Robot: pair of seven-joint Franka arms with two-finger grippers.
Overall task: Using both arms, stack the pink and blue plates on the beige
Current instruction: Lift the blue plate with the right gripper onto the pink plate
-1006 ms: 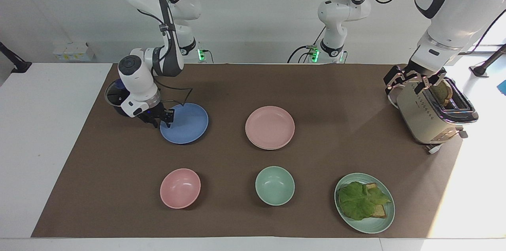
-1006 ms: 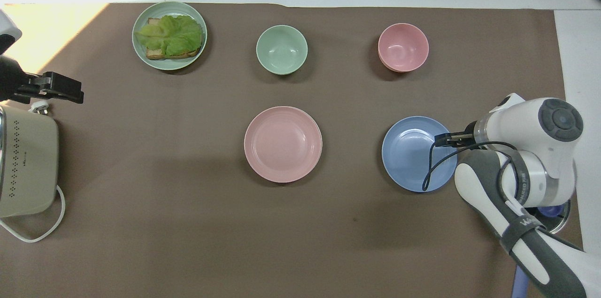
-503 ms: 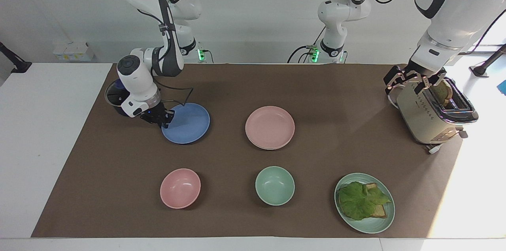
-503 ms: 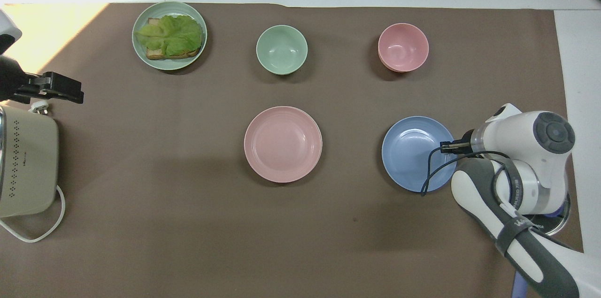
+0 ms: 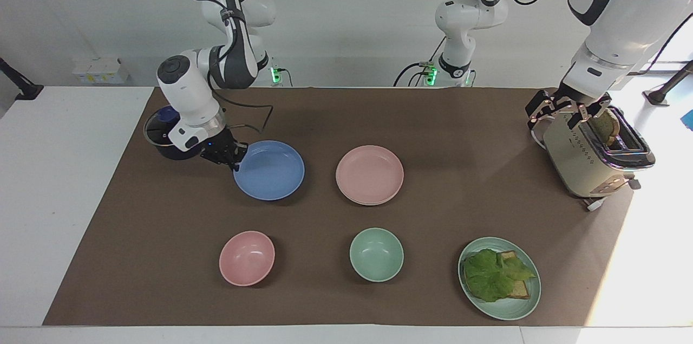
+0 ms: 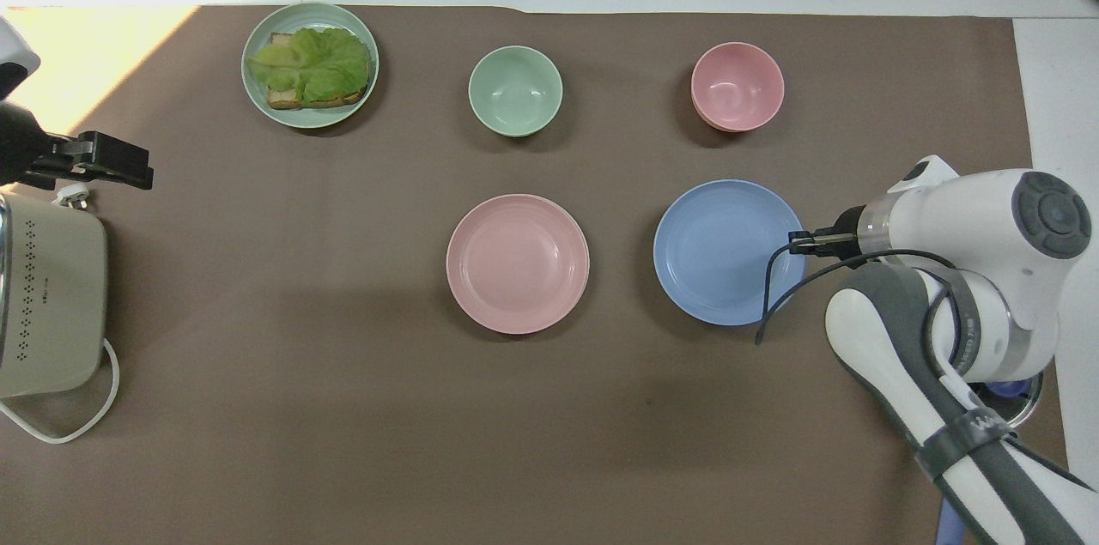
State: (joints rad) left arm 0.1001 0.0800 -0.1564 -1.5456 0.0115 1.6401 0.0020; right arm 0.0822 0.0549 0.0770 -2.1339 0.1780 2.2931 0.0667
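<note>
The right gripper is clamped on the rim of the blue plate, at the edge turned toward the right arm's end of the table; the plate is held lifted and slightly tilted above the brown mat. Beside the blue plate, toward the left arm's end, the pink plate is seen resting on a beige plate, of which only a thin rim shows beneath it. Farther from the robots than the blue plate, a pink bowl and a green bowl are set; further toward the left arm's end, a green plate carries toast and lettuce. The left gripper is held with its fingers spread over the beige toaster, where the left arm waits.
</note>
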